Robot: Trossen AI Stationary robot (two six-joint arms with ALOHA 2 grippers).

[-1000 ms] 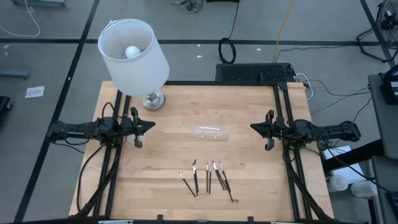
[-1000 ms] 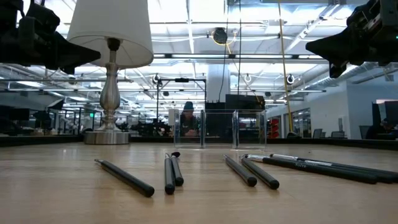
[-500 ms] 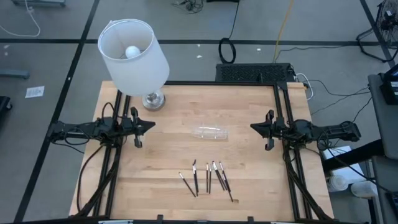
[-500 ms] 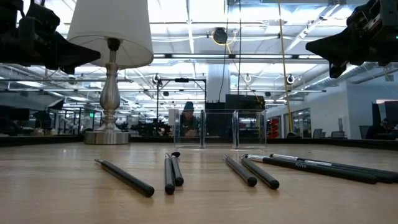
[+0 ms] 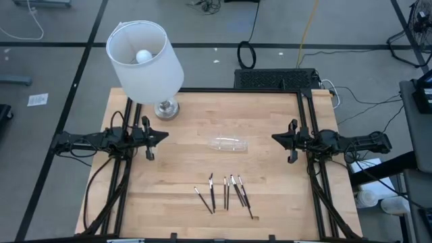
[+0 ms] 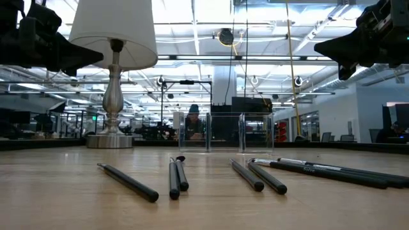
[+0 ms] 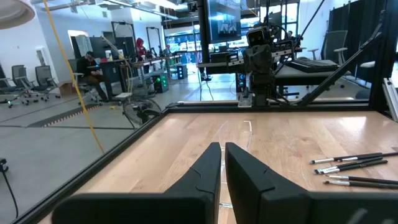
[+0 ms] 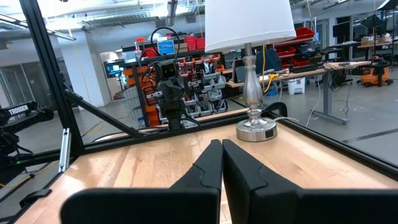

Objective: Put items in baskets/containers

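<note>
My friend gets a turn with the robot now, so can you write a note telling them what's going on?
Left gripper: shut, holding nothing, parked above the table's left side.
Right gripper: shut, holding nothing, parked above the right side.
Sticks: about six, all lying loose in a row on the wooden table, near the front edge.
Clear tray: mid-table, between the two grippers, behind the sticks. It looks empty.
Lamp: back left corner, not part of the job.
Done: nothing yet, no stick is in the tray.
Left: pick up every stick and put it in the tray.
</note>
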